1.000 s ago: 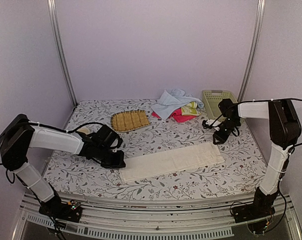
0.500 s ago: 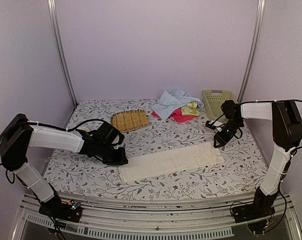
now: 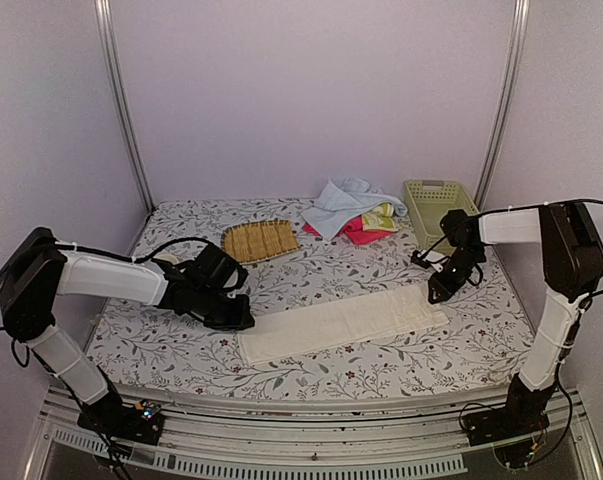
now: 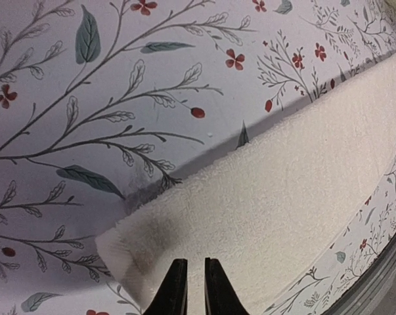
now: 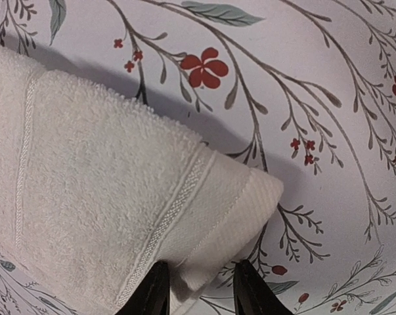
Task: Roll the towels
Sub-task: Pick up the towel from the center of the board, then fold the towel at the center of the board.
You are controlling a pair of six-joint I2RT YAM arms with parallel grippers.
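One cream towel (image 3: 343, 322): flat, unrolled, spanning from one tool to the other; spare towels (image 3: 353, 208) heaped well beyond both.
Left gripper (image 4: 192, 268): fingertips barely parted, holding nothing, towel end directly beneath; best to widen, then pinch that edge.
Right gripper (image 5: 201, 270): jaws apart, unclamped, hemmed corner (image 5: 253, 190) just ahead; should pin it.

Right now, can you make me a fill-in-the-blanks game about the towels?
The cream towel lies ___, not rolled.
The top towel in the pile is ___.
The basket stands to the pile's ___.
Missing words: flat, blue, right.
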